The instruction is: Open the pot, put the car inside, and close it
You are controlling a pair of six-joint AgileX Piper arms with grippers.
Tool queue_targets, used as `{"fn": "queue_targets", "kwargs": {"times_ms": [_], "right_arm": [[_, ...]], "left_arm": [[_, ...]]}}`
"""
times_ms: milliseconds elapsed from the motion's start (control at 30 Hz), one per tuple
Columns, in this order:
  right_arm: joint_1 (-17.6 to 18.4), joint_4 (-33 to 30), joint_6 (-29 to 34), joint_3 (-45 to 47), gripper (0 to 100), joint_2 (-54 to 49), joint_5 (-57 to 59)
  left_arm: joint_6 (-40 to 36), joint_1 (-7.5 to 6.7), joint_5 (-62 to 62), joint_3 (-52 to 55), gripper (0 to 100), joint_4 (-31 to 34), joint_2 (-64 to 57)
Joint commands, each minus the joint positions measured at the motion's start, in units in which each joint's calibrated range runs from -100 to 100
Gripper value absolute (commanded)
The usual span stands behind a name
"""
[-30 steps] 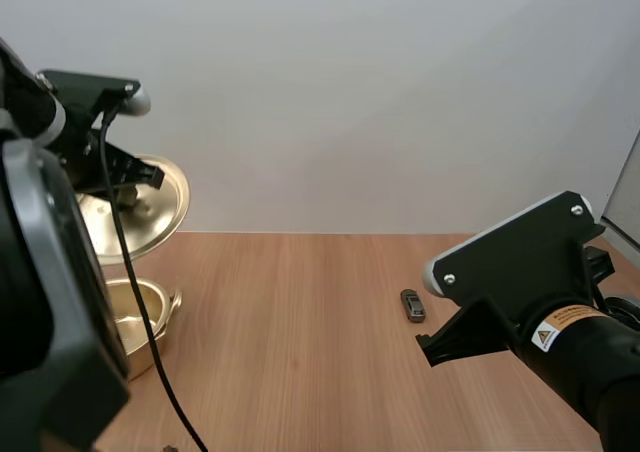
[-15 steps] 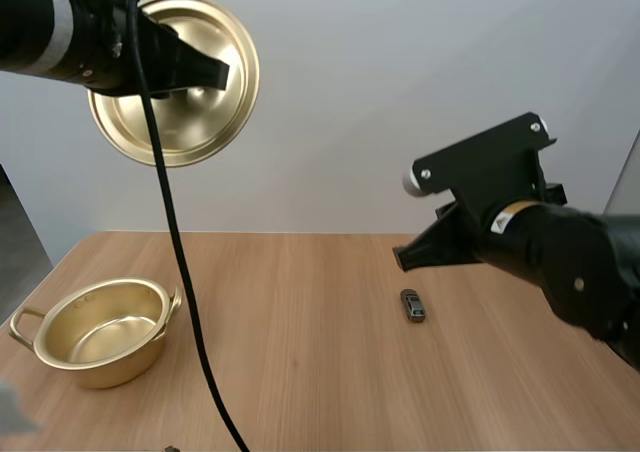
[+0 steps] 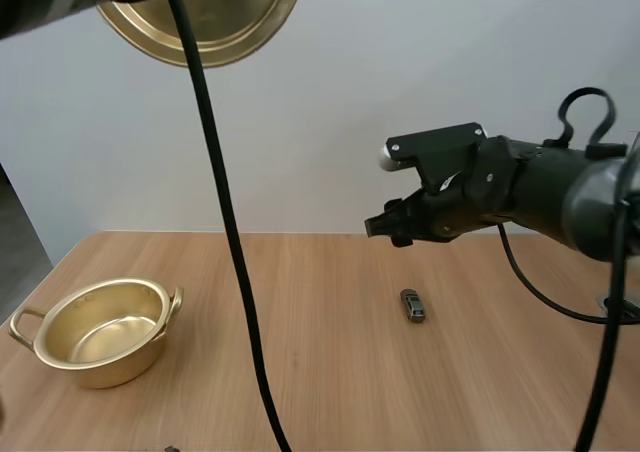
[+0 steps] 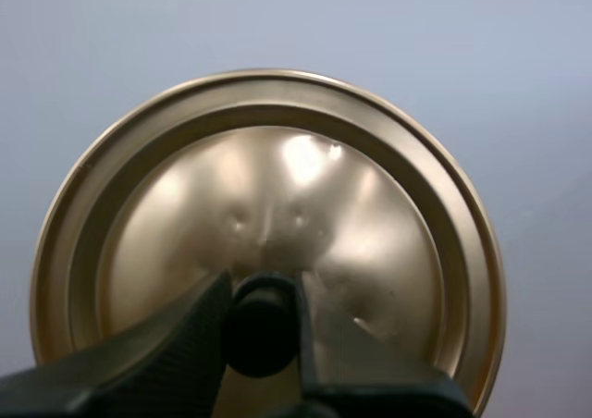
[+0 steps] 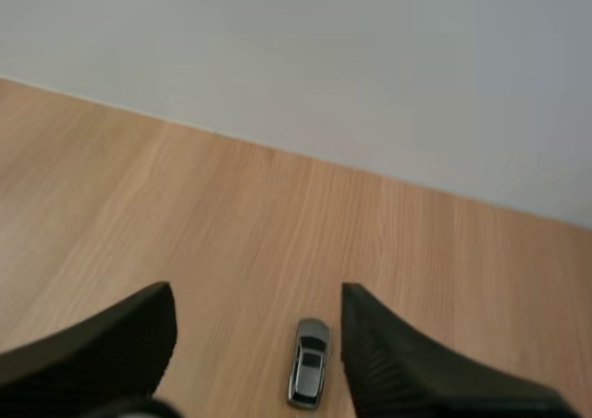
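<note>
Car (image 3: 412, 305) lies on the surface (image 3: 300, 372) below the released right hand (image 5: 255, 290), well apart from the open pot (image 3: 110, 362).
From the right wrist it shows between the spread fingers (image 5: 407, 362), long axis in line with them; this arm is far nearer. Left hand (image 4: 262, 293) is clenched on the knob (image 4: 262, 330) of the lid (image 4: 277, 178), high up. Against the earlier frame, the right hand has moved away from the high camera at about the same height and the lid has risen.

Gold lid (image 3: 240, 12) cut off at the high view's top edge, car (image 3: 412, 305) too small for detail.
</note>
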Motion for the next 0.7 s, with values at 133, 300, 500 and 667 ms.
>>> {"fn": "queue_targets", "kwargs": {"times_ms": [133,300,500,667], "right_arm": [[0.0,-2.4,0.8,-0.5,86,12.7,-3.2],[0.0,-2.6,0.8,-2.4,86,16.5,-3.8],[-2.5,-2.6,1.6,-3.1,86,20.3,-6.1],[-3.8,-2.3,0.8,-3.1,86,23.8,-7.3]], "left_arm": [[0.0,-0.03,-1.1,-0.1,0,1.0,-0.5],[0.0,-0.03,-0.5,-0.1,0,3.0,-0.5],[0.0,-0.03,-2.4,-0.1,0,5.9,-0.5],[0.0,-0.03,-2.2,-0.1,0,6.0,-0.5]]}}
